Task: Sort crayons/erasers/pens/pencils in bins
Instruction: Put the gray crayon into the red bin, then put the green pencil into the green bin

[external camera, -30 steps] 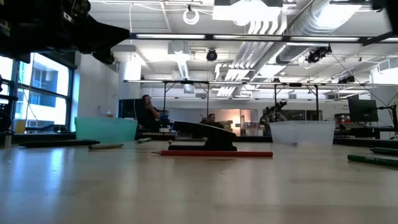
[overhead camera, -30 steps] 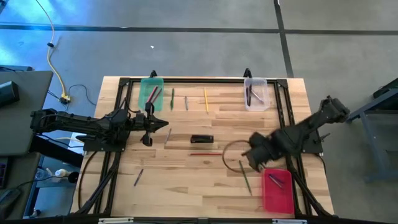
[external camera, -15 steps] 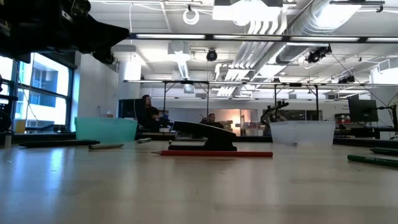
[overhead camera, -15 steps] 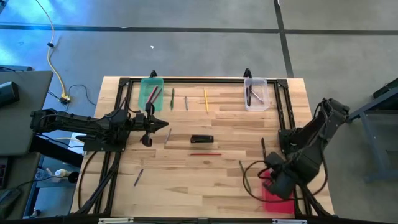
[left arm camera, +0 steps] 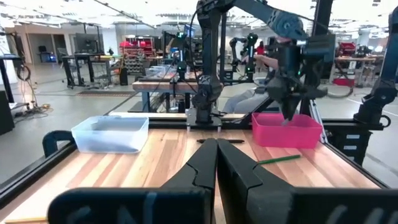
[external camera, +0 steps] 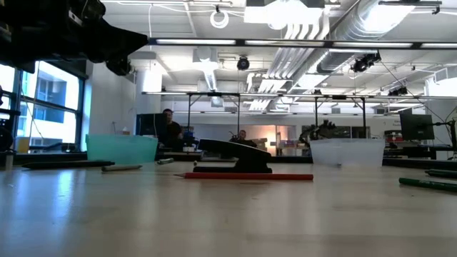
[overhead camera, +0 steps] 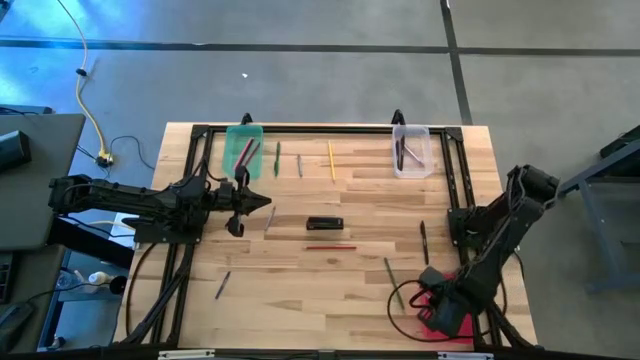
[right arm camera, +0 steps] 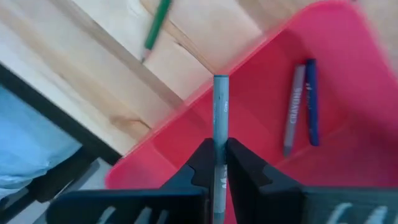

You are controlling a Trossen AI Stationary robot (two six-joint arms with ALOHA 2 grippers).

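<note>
Red bin (right arm camera: 292,155): two crayons (right arm camera: 301,106) inside

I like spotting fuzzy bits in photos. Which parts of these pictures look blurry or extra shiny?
Right wrist view: the solid red plastic bin blurs at its far edge, and the right gripper fingers are soft up close. Low view: the bare wooden table is fuzzy in front and ceiling lights glare. High view: a blue sheen tints the floor.

A big robot lab or workshop. Bare pipes and ducts (external camera: 314,28) up on the ceiling, with long bright lights. Rows of work tables (left arm camera: 168,84) and metal frames (external camera: 285,107) far back. More robot arms (left arm camera: 211,56) on stands. People (external camera: 168,128) at desks. Grey concrete floor (overhead camera: 320,80) around the wooden table (overhead camera: 300,290).
</note>
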